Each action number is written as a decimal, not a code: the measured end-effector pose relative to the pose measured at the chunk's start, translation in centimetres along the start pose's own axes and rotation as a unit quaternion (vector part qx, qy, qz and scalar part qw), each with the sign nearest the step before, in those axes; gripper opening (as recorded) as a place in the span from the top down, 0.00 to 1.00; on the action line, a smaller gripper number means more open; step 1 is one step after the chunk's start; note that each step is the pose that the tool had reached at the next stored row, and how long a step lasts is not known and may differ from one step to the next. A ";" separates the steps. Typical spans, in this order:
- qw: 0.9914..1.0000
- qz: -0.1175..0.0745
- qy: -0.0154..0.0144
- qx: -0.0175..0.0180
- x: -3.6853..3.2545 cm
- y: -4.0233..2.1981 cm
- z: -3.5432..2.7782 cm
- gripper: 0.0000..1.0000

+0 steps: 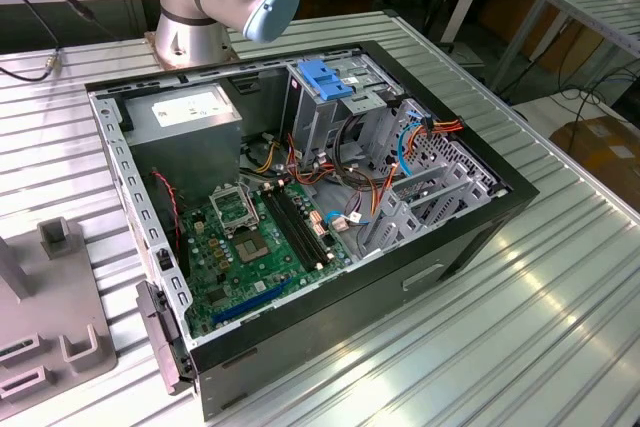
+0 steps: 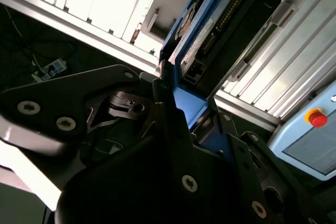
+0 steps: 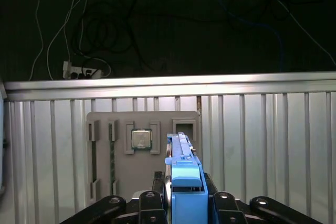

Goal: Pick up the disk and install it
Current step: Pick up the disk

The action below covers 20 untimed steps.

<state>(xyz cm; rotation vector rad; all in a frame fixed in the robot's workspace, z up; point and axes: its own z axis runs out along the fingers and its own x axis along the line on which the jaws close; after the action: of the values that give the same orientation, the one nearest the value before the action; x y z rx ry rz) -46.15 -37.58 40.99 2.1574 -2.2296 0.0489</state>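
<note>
Gripper (image 3: 185, 201) clenched on disk (image 3: 182, 167), held edge-on. Grey fixture plate (image 3: 142, 176) w/ chip (image 3: 140, 139) lies beyond on ribbed desk (image 3: 262, 145). Open PC case (image 1: 470, 237) in exterior view.

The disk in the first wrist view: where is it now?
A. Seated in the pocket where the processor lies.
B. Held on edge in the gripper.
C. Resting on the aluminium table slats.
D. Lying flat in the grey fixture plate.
B: the disk, in its blue carrier, stands on edge with the gripper shut on it from both sides. It is not lying in the grey fixture plate.
</note>
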 end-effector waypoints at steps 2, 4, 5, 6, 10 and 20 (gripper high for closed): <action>1.000 0.000 0.001 0.000 0.01 0.00 -0.11 0.63; 1.000 0.000 0.001 0.000 0.01 0.00 -0.21 0.63; 1.000 0.000 0.001 0.000 0.01 0.00 -0.28 0.63; 1.000 0.000 0.002 0.000 0.01 0.00 -0.39 0.63; 1.000 0.000 0.002 0.000 0.04 0.00 -0.82 0.63; 1.000 0.000 0.003 0.000 0.09 0.01 -1.93 0.63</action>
<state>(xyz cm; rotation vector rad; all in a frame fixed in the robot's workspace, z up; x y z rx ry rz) -46.15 -37.58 42.93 2.1547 -2.2269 0.0550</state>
